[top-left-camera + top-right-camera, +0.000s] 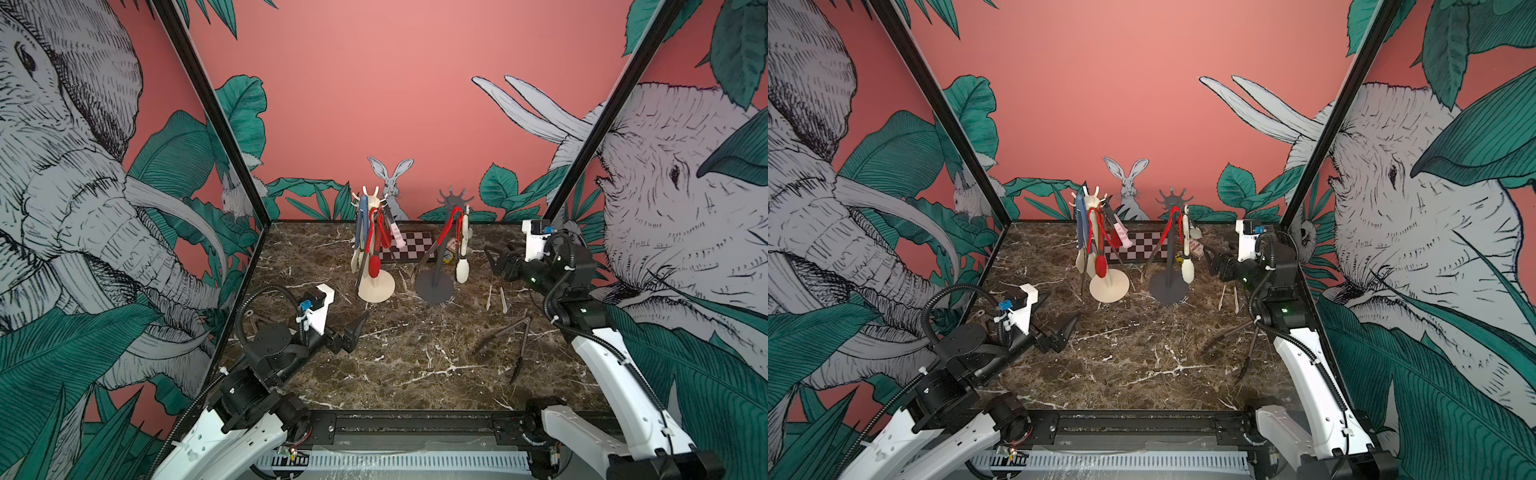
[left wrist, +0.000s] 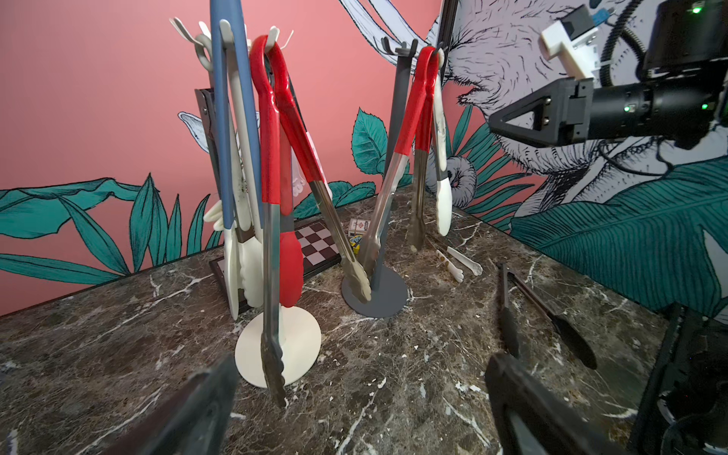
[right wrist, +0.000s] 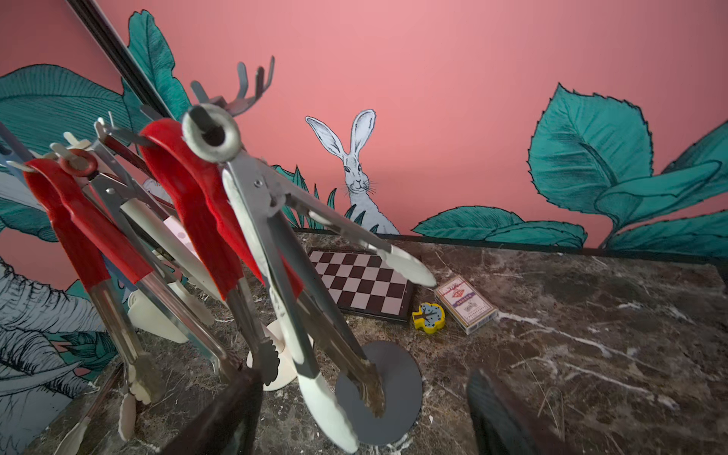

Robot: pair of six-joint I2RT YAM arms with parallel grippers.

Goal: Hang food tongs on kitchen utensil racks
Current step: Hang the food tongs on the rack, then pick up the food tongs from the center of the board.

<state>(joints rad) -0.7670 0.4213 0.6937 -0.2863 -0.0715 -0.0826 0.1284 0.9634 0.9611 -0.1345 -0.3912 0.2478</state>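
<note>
The cream-white rack (image 1: pixel 376 286) carries several tongs, among them blue tongs (image 2: pixel 224 118) and red-handled tongs (image 2: pixel 272 165). On the dark grey rack (image 1: pixel 434 286) hang red-handled metal tongs (image 1: pixel 446 226) and cream-tipped tongs (image 3: pixel 327 405), whose ring (image 3: pixel 210 134) sits over a prong. My right gripper (image 1: pixel 492 259) hovers just right of those cream tips, open, its jaws wide apart and touching nothing. Black tongs (image 1: pixel 519 345) and small cream tongs (image 1: pixel 496 295) lie on the marble at the right. At the front left my left gripper (image 1: pixel 360 321) stands open and empty, pointing at the racks.
A checkered board (image 1: pixel 409 245) lies behind the racks, with a card box (image 3: pixel 465 303) and a yellow toy (image 3: pixel 428 317) beside it. A dark ringed utensil (image 1: pixel 253 318) lies behind my left arm. Printed walls close in the back and both sides.
</note>
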